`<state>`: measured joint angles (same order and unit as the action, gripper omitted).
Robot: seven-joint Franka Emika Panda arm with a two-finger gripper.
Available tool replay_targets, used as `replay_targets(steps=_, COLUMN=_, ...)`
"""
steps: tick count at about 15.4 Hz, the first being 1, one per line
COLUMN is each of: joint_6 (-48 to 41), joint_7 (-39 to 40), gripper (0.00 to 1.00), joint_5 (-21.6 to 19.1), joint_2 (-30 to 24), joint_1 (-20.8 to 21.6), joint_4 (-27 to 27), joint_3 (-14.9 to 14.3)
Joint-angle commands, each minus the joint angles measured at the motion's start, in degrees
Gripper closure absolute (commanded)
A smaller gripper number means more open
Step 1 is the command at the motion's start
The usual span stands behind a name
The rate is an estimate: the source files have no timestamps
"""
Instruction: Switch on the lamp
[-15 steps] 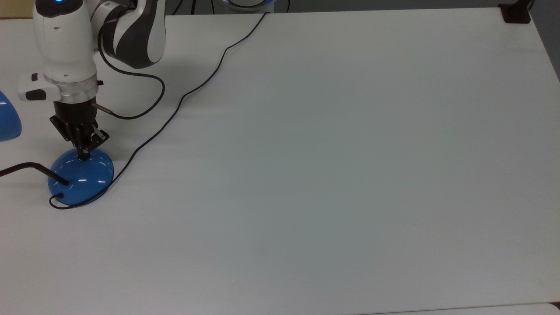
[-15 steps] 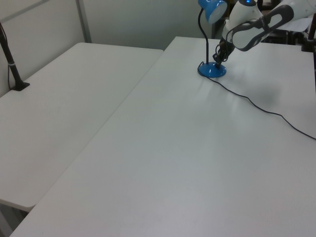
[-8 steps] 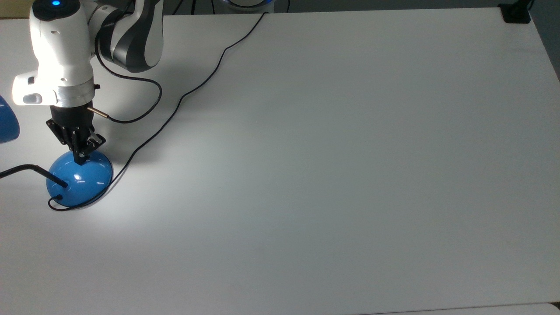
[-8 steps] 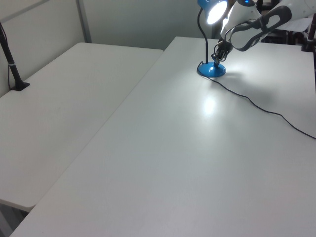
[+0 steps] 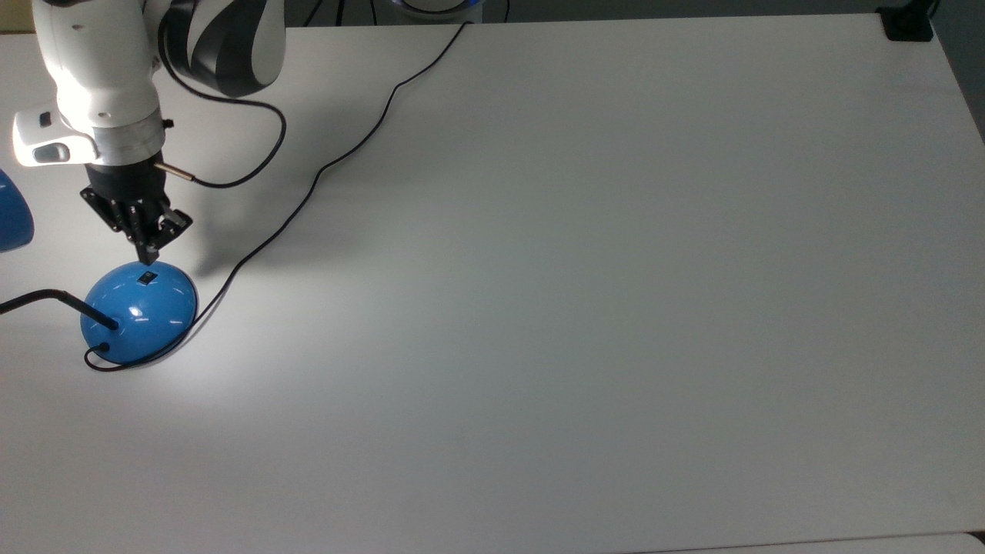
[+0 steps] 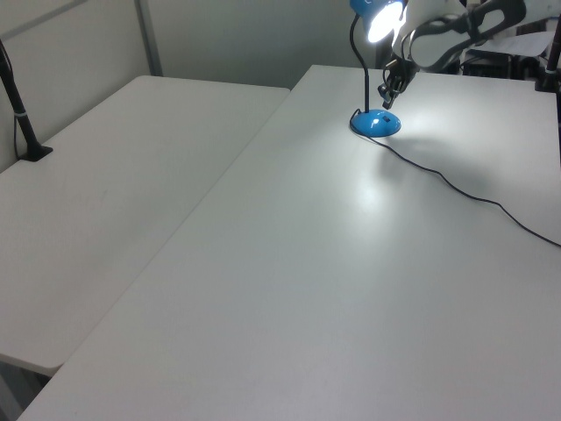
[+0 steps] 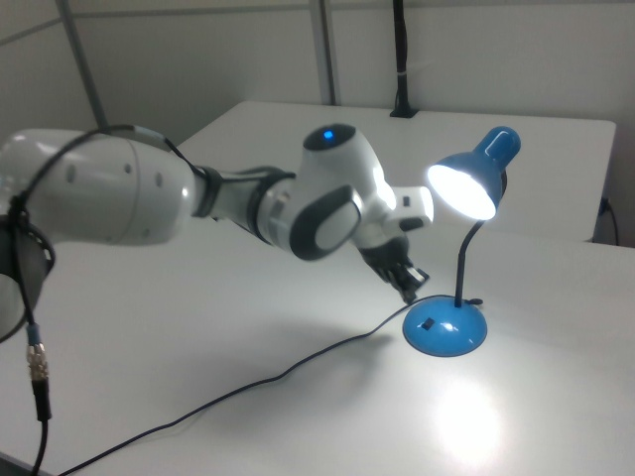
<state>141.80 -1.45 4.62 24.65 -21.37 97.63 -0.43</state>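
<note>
The lamp stands at the top view's left: a glossy blue dome base with a small black switch on top, a thin black neck and a blue shade. Its shade glows brightly and throws a pool of light on the table. My gripper hangs just above the switch, shut, apart from the base and holding nothing. The right view shows the gripper beside the base. In the left view, the gripper hovers over the base.
The lamp's black cord runs from the base across the white table to its far edge. A black clamp sits at the far right corner. A second table with a black post adjoins in the left view.
The lamp went from dark to lit while my gripper pressed on the base. Since then the gripper has lifted off, uncovering the switch.
</note>
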Motion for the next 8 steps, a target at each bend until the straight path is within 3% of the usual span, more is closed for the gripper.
replay_targets(steps=1, joint_6=-13.45, joint_7=0.39, gripper=1.00, joint_5=-0.05, joint_2=-8.46, joint_1=4.04, joint_4=2.31, joint_3=2.54)
replay_targets(steps=8, joint_6=-35.34, joint_7=1.27, gripper=1.00, joint_5=0.47, joint_2=-17.52, joint_1=15.73, joint_4=-0.59, joint_3=2.54)
